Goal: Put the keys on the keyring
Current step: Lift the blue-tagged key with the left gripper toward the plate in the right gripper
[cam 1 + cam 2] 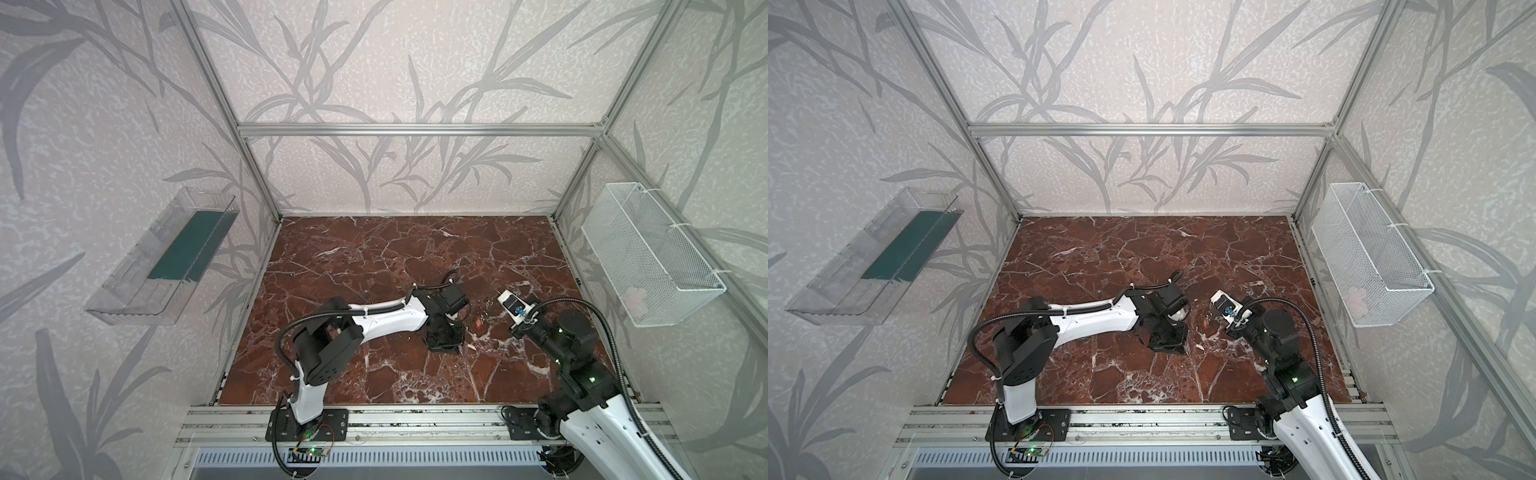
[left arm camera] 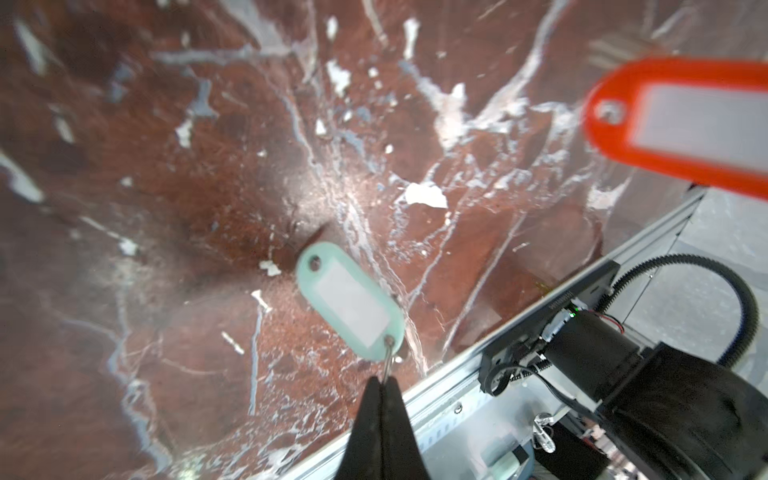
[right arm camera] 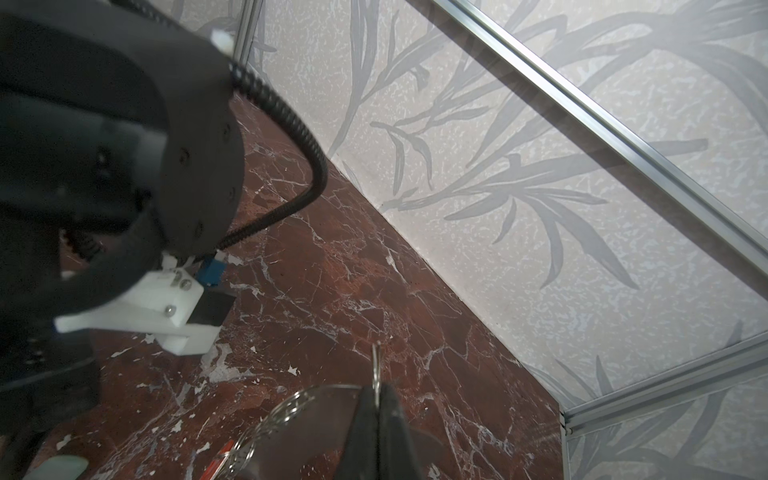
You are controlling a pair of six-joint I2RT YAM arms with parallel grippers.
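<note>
Currently: pale-green-tag key (image 2: pixel 349 307) is pinched by its small wire loop in the left gripper (image 2: pixel 381 380), jaws closed tight on it. The tag sits low over the marble table (image 2: pixel 166 166), right of centre, near side. Red-orange tag (image 2: pixel 681 124) hangs just beside it, seemingly off the keyring (image 3: pixel 303 428), which the right gripper (image 3: pixel 376 388) clamps by a thin ring. Step looks like threading the pale-green key. Next move: line its loop up with the ring's split. Tiny target, and the loop may swivel.

red tag (image 2: pixel 681 124) blurred and cut by the frame edge, keyring (image 3: pixel 316 432) half hidden behind right gripper (image 3: pixel 377 390)
</note>
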